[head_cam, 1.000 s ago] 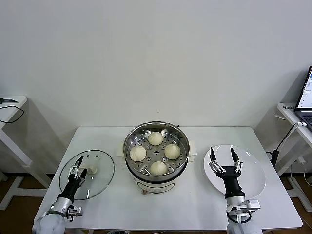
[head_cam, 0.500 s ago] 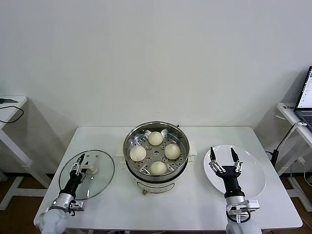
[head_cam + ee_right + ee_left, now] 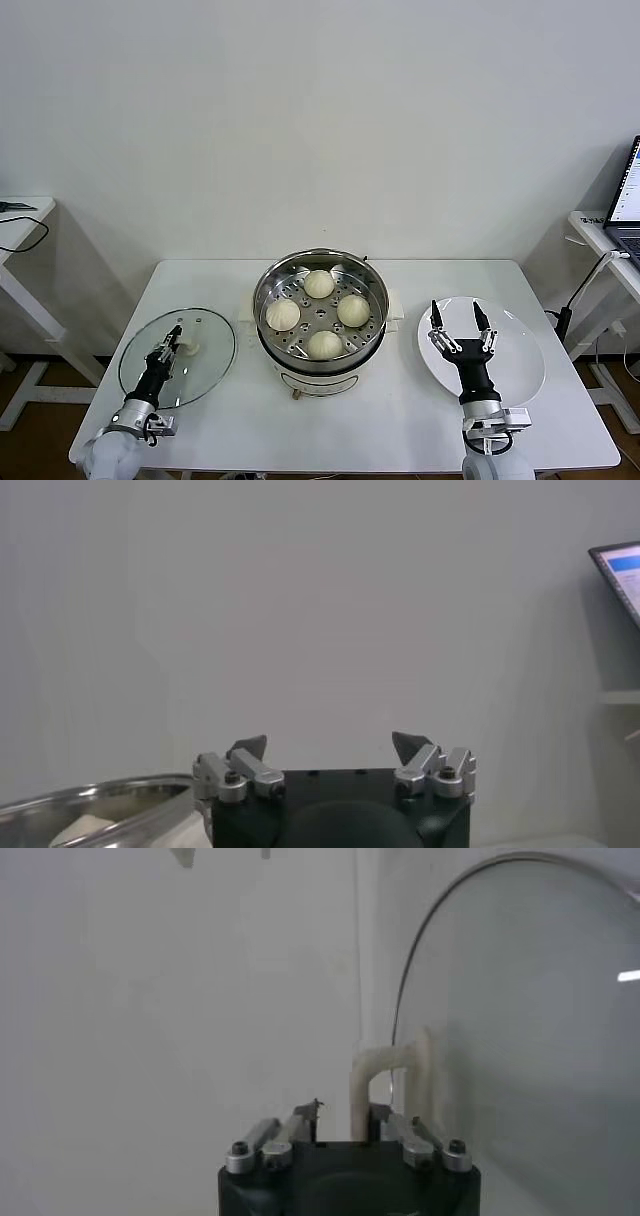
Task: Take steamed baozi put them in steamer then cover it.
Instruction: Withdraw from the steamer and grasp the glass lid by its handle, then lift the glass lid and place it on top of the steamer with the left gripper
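The four steamed baozi (image 3: 319, 313) sit on the perforated tray inside the steamer (image 3: 321, 320), which stands uncovered at the middle of the white bench (image 3: 400, 420). The cover (image 3: 178, 357), a glass lid with a metal rim, lies flat on the bench to the robot's left of the steamer, apart from it. Its cream-white handle (image 3: 385, 1083) stands between the fingers of the left tool (image 3: 172, 341), which is closing on it from the near side. A white plate (image 3: 515, 345) lies on the bench on the steamer's other side. The right tool (image 3: 459, 331) hangs over the plate's near left part, fingers spread wide and grasping nothing. A laptop (image 3: 626, 200) sits on a side table at the far right.
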You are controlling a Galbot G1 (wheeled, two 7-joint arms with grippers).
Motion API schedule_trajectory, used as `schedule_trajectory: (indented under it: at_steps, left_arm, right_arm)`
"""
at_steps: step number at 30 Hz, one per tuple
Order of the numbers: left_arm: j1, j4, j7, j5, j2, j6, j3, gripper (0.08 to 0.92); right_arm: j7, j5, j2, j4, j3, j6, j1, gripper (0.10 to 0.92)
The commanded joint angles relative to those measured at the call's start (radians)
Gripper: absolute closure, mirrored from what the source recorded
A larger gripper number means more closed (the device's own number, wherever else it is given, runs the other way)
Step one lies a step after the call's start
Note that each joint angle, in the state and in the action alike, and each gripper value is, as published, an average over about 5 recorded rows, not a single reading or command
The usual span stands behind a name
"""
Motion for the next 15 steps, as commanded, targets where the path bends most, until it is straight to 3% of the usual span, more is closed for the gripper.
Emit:
schedule_trajectory:
  at_steps: [1, 8, 15]
  left_arm:
    - [0.037, -0.122, -0.006, -0.002, -0.002, 0.007, -0.013, 0.795]
    - [0.124, -0.327, 0.031, -0.05, 0.012, 0.067, -0.053, 0.812]
    - [0.247, -0.616, 0.208, -0.335, 0.085, 0.309, -0.021, 0.812]
  right_arm:
    - [0.001, 0.0, 0.002, 0.0, -0.001, 0.001, 0.004, 0.203]
    - [0.002, 0.001, 0.002, 0.01, -0.001, -0.001, 0.003, 0.203]
    - [0.003, 0.004, -0.008, 0.028, 0.011, -0.004, -0.005, 0.203]
